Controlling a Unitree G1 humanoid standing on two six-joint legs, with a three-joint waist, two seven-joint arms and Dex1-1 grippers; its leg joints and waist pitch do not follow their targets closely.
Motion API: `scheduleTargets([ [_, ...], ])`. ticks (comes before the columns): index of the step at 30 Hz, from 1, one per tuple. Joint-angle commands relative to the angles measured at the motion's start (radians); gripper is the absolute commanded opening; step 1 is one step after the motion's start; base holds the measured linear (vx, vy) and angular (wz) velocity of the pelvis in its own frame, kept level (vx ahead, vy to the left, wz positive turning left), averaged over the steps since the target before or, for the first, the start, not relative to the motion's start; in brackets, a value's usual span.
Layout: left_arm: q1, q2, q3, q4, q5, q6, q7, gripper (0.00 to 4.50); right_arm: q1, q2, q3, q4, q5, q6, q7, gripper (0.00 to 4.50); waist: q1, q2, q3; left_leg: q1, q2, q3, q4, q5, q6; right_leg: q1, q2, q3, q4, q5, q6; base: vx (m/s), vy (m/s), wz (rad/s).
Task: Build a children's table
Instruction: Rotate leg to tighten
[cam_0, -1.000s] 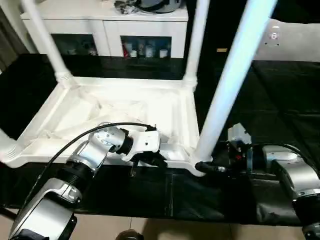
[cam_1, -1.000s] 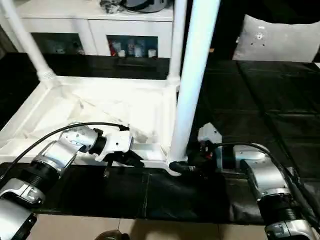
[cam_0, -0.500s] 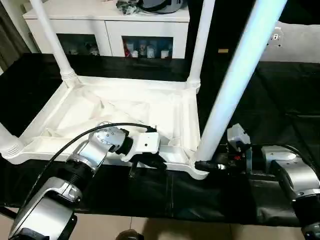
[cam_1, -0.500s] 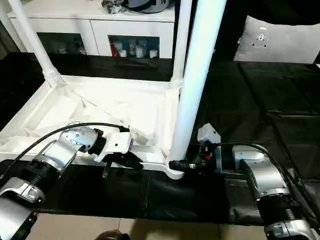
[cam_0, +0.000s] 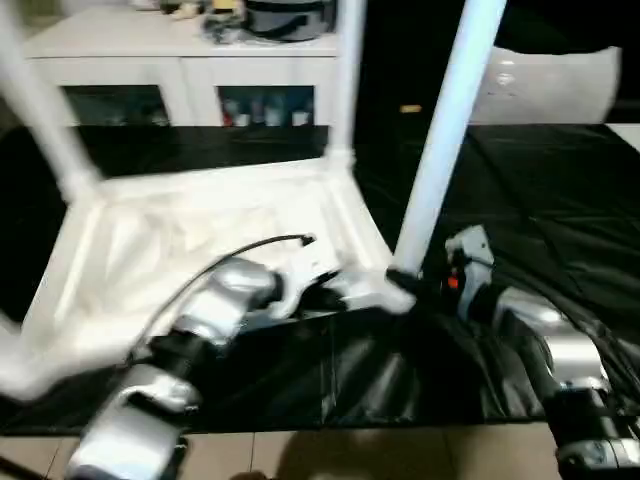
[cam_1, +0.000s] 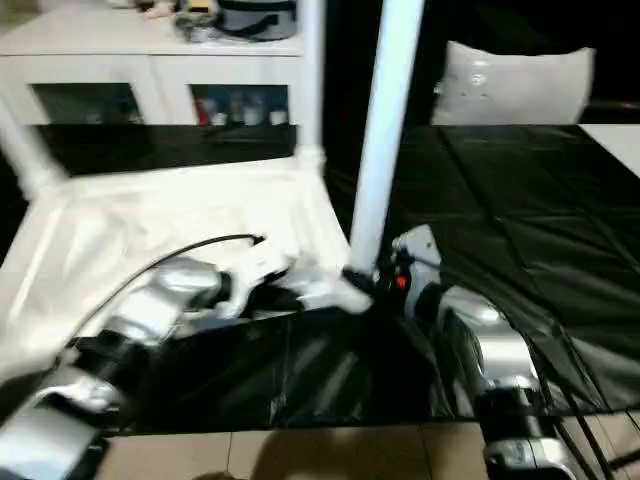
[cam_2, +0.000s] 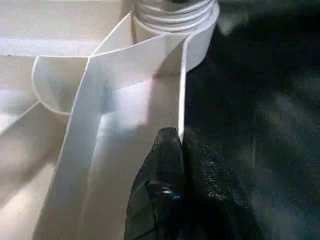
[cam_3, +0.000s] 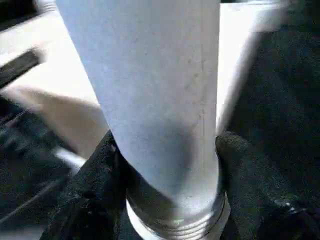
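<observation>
Your children's table (cam_0: 200, 225) lies upside down on the black cloth (cam_0: 540, 190), with legs standing up at its corners, so most of the building looks done; you may only need to make the near right leg (cam_0: 445, 130) tight and flip the table over. Your right gripper (cam_3: 167, 165) hugs that leg low down with a finger on each side, and your left gripper (cam_2: 182, 145) pinches the table's thin edge wall near that corner. Behind the cloth stands a white cabinet (cam_0: 180, 60) with small things on top and on its shelves, and a pale floor (cam_0: 400, 455) shows at the front.
</observation>
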Motion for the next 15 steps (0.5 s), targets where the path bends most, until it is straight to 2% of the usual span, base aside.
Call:
scheduleTargets([
  [1, -0.038, -0.066, 0.029, 0.014, -0.014, 0.051, 0.145, 0.00, -0.017, 0.084, 0.035, 0.052, 0.009, 0.057, -0.080, 2.38, -0.006, -0.010, -0.040, 0.023, 0.063, -0.050, -0.087, -0.442, -0.034, 0.008, -0.102, 0.042, -0.110, -0.527, -0.114, 0.000, 0.000, 0.00],
  [2, -0.047, -0.087, 0.038, 0.021, -0.011, 0.061, 0.181, 0.00, -0.036, 0.099, 0.020, 0.082, 0.003, 0.038, -0.121, 2.38, -0.013, -0.010, -0.044, 0.014, 0.063, -0.050, -0.090, -0.418, -0.031, 0.013, -0.101, 0.043, -0.104, -0.468, -0.129, 0.000, 0.000, 0.00],
  [3, -0.050, -0.099, 0.044, 0.022, -0.008, 0.071, 0.202, 0.00, -0.046, 0.107, 0.013, 0.099, -0.004, 0.023, -0.144, 2.38, -0.012, -0.012, -0.050, 0.010, 0.064, -0.047, -0.087, -0.376, -0.022, 0.015, -0.102, 0.047, -0.100, -0.394, -0.145, 0.000, 0.000, 0.00],
  [4, -0.050, -0.107, 0.042, 0.014, -0.005, 0.080, 0.206, 0.00, -0.056, 0.115, 0.001, 0.120, -0.003, -0.005, -0.156, 2.38, -0.012, -0.013, -0.050, 0.007, 0.062, -0.039, -0.084, -0.338, -0.003, 0.014, -0.101, 0.051, -0.097, -0.330, -0.164, 0.000, 0.000, 0.00],
  [5, -0.049, -0.110, 0.041, 0.009, -0.004, 0.084, 0.208, 0.00, -0.060, 0.119, -0.005, 0.127, 0.000, -0.013, -0.158, 2.38, -0.012, -0.013, -0.047, 0.005, 0.060, -0.037, -0.083, -0.331, 0.007, 0.013, -0.101, 0.051, -0.097, -0.321, -0.171, 0.000, 0.000, 0.00],
  [6, -0.049, -0.109, 0.036, 0.001, 0.001, 0.081, 0.204, 0.00, -0.067, 0.122, -0.011, 0.137, 0.009, -0.026, -0.145, 2.73, -0.013, -0.014, -0.047, 0.004, 0.059, -0.036, -0.082, -0.332, 0.021, 0.015, -0.102, 0.049, -0.098, -0.339, -0.175, 0.000, 0.000, 0.00],
  [8, -0.043, -0.094, 0.021, -0.010, 0.014, 0.069, 0.186, 0.00, -0.068, 0.122, -0.014, 0.135, 0.004, -0.040, -0.140, 3.08, -0.012, -0.014, -0.049, 0.002, 0.060, -0.036, -0.082, -0.319, 0.031, 0.016, -0.103, 0.049, -0.098, -0.338, -0.174, 0.000, 0.000, 0.00],
  [10, -0.038, -0.075, 0.004, -0.013, 0.028, 0.045, 0.170, 0.00, -0.062, 0.115, -0.012, 0.127, 0.005, -0.051, -0.118, 3.15, -0.012, -0.013, -0.051, -0.002, 0.060, -0.035, -0.081, -0.300, 0.040, 0.019, -0.103, 0.051, -0.095, -0.301, -0.180, 0.000, 0.000, 0.00],
  [13, -0.027, -0.041, -0.022, -0.016, 0.045, 0.004, 0.138, 0.00, -0.042, 0.089, -0.014, 0.092, 0.011, -0.072, -0.065, 3.50, -0.009, -0.014, -0.055, -0.003, 0.061, -0.031, -0.078, -0.260, 0.055, 0.022, -0.102, 0.051, -0.089, -0.243, -0.194, 0.000, 0.000, 0.00],
  [15, -0.021, -0.017, -0.035, -0.016, 0.047, -0.010, 0.113, 0.00, -0.019, 0.053, -0.011, 0.061, 0.015, -0.089, -0.018, 3.62, -0.002, -0.015, -0.057, -0.005, 0.061, -0.028, -0.074, -0.212, 0.076, 0.024, -0.101, 0.051, -0.083, -0.182, -0.205, 0.000, 0.000, 0.00],
])
